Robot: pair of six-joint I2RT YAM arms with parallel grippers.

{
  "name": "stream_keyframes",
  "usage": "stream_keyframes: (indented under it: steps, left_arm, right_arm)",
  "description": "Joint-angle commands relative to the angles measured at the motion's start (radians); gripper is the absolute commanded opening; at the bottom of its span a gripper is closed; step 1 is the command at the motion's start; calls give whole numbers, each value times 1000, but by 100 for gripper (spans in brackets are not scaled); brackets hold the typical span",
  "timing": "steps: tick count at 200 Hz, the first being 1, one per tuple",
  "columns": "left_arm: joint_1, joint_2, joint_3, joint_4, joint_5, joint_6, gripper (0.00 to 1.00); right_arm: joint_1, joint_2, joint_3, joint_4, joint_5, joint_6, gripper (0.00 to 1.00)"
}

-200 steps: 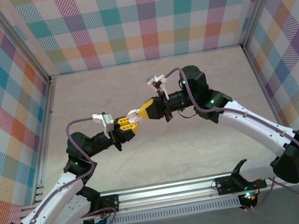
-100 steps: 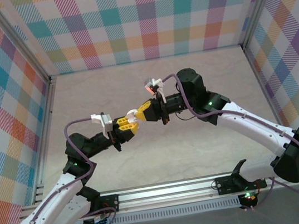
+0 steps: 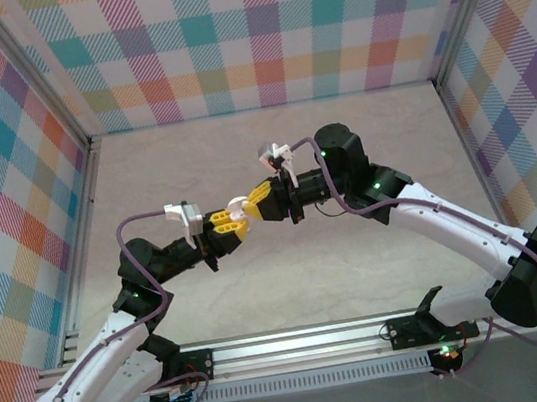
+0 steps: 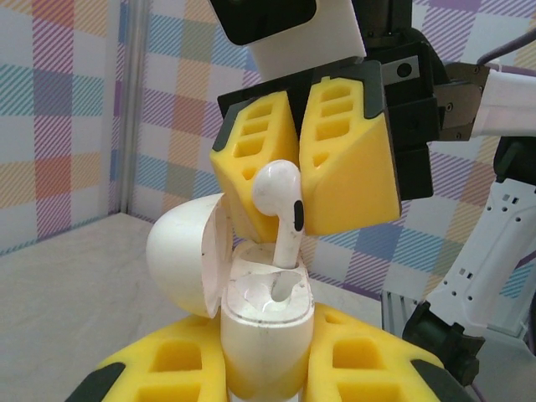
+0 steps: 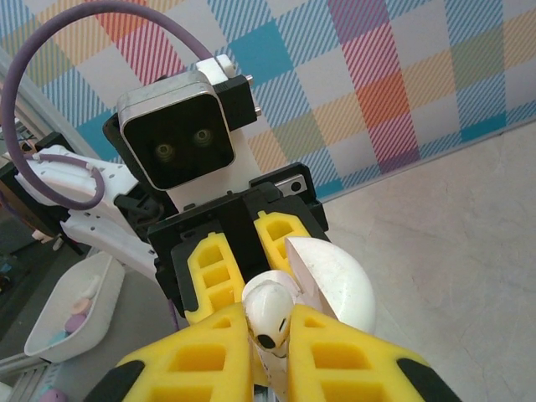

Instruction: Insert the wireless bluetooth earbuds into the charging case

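Clamping the charging case (image 4: 265, 343) with our left tool (image 4: 266, 373), our right tool (image 4: 300, 219) at twelve o'clock opens around a white earbud (image 4: 278, 191).

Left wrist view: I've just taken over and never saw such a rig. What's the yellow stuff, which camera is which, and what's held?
The yellow blocks are finger pads of two robot arms. The top picture looks down from above and behind: left gripper and right gripper meet over the table. Each wrist picture comes from a camera on one arm, its own fingers at the bottom. In the left wrist view the left gripper clamps the white charging case, lid open. The right gripper opens around a white earbud, its stem dipping into the case. In the right wrist view a white tray with small pale pieces sits at lower left.
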Motion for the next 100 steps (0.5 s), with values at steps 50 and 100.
stream_keyframes:
  steps: [50, 100]
  left_arm:
    - [2, -36, 45, 74, -18, -4, 0]
    - [-1, -29, 44, 83, -10, -10, 0]
  right_arm:
    - [9, 13, 16, -92, 53, -30, 28]
    - [9, 35, 64, -141, 90, -2, 28]
